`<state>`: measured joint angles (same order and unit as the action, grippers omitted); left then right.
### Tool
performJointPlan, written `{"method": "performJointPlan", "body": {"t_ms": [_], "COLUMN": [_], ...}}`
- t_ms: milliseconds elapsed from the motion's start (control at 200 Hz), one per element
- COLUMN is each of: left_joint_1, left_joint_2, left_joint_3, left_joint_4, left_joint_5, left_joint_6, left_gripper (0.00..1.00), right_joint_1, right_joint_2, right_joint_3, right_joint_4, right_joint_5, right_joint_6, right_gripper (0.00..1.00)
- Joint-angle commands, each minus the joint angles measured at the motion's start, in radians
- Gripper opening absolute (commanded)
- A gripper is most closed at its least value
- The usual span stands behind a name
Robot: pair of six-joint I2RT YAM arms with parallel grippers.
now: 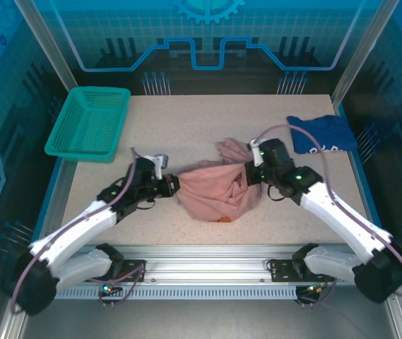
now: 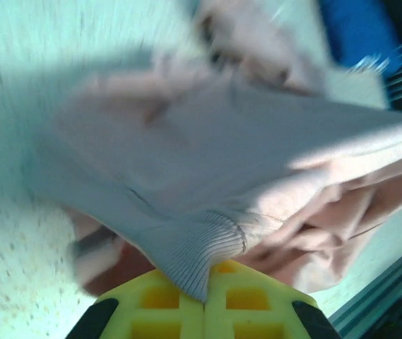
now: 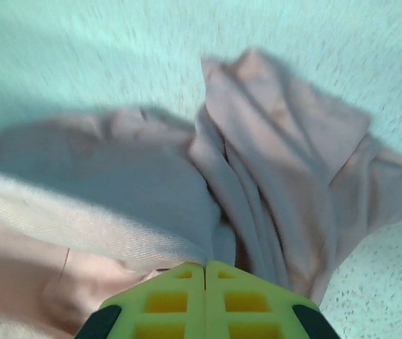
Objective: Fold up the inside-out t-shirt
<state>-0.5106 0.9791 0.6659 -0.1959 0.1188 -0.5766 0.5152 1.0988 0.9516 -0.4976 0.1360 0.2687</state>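
Observation:
The inside-out t-shirt [image 1: 215,191], dusty pink, hangs bunched between both arms at the table's middle, its lower part sagging toward the near edge. My left gripper [image 1: 174,185] is shut on the shirt's left side. In the left wrist view the yellow jaws [image 2: 206,300] pinch a ribbed hem [image 2: 186,251] of the t-shirt [image 2: 243,148]. My right gripper [image 1: 251,171] is shut on the shirt's right side. There the yellow jaws [image 3: 205,267] clamp a fold of the t-shirt [image 3: 271,162], which drapes away from them.
A green basket [image 1: 89,122] stands at the back left of the table [image 1: 186,120]. A dark blue shirt [image 1: 322,134] with white print lies at the back right corner. A metal rail [image 1: 208,258] runs along the near edge.

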Motion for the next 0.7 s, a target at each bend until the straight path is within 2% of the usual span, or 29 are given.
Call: {"method": "performJointPlan", "body": {"t_ms": [0,145,330,390,450,560,620,695], "left_joint_1": [0.039,0.049,0.05,0.05,0.05,0.039,-0.006,-0.11], "left_joint_2": [-0.121,-0.145,-0.042,0.019,0.089,0.155,0.123,0.072], "left_joint_3": [0.058,0.079,0.053,0.047,0.059,0.096,0.094,0.069], "left_joint_4": [-0.093,-0.149,-0.182,-0.176,-0.181,-0.234,-0.237,-0.172], "left_joint_5": [-0.012,-0.007,-0.072,-0.115,-0.157,-0.276,-0.355,-0.411], "left_joint_6": [0.098,0.125,0.105,0.094,0.093,0.084,0.095,0.146], "left_gripper": [0.0,0.0,0.0,0.1,0.26,0.44,0.52,0.6], "right_joint_1": [-0.081,-0.102,-0.098,-0.09,-0.083,-0.078,-0.063,-0.028], "right_joint_2": [-0.078,-0.071,0.076,0.162,0.258,0.402,0.415,0.372], "right_joint_3": [0.043,0.057,-0.013,-0.011,0.027,0.148,0.17,0.136], "right_joint_4": [-0.013,-0.014,0.081,0.131,0.149,0.055,0.009,-0.008], "right_joint_5": [-0.172,-0.239,-0.291,-0.306,-0.289,-0.198,-0.165,-0.133], "right_joint_6": [0.033,0.046,0.089,0.094,0.076,0.022,-0.007,-0.031], "right_gripper": [0.0,0.0,0.0,0.01,0.07,0.18,0.26,0.37]}}
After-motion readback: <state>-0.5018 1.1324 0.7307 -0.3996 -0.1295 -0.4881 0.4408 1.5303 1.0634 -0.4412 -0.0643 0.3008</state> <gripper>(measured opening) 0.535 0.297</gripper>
